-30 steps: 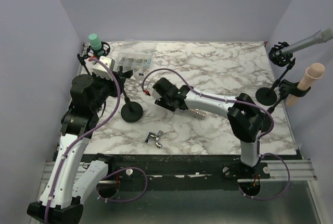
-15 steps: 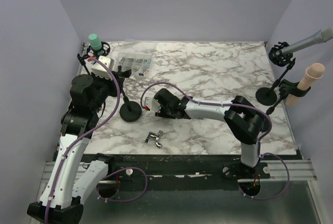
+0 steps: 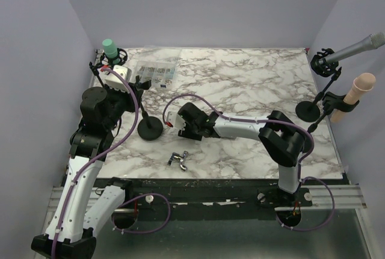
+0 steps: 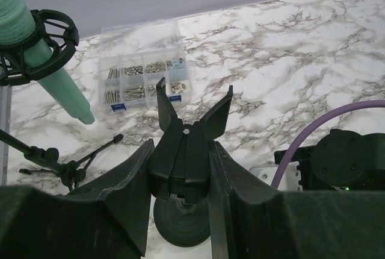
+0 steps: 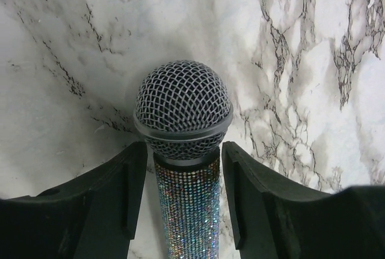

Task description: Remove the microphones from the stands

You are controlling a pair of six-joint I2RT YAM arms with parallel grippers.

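Note:
The glitter-bodied microphone (image 5: 183, 168) with a grey mesh head lies off the stand on the marble table (image 3: 252, 84). My right gripper (image 5: 183, 211) is open around its body, with a thin gap on each side. In the top view the right gripper (image 3: 182, 125) is low over the table, right of the stand's round base (image 3: 150, 129), and hides the microphone. My left gripper (image 4: 180, 193) is shut on the stand's black clip (image 4: 186, 144), which is empty, above the base (image 4: 180, 226). In the top view the left gripper (image 3: 138, 87) is at the stand's top.
A metal wing fitting (image 3: 178, 160) lies near the front edge. A clear screw box (image 3: 155, 72) and a green microphone on a stand (image 3: 110, 48) are at the back left. A silver microphone (image 3: 355, 48) and a beige one (image 3: 355, 93) on stands are at the right edge.
My right arm moved left toward the stand base and lowered the microphone to the table, then stopped. The stand base shifted slightly left. The left gripper kept hold of the clip.

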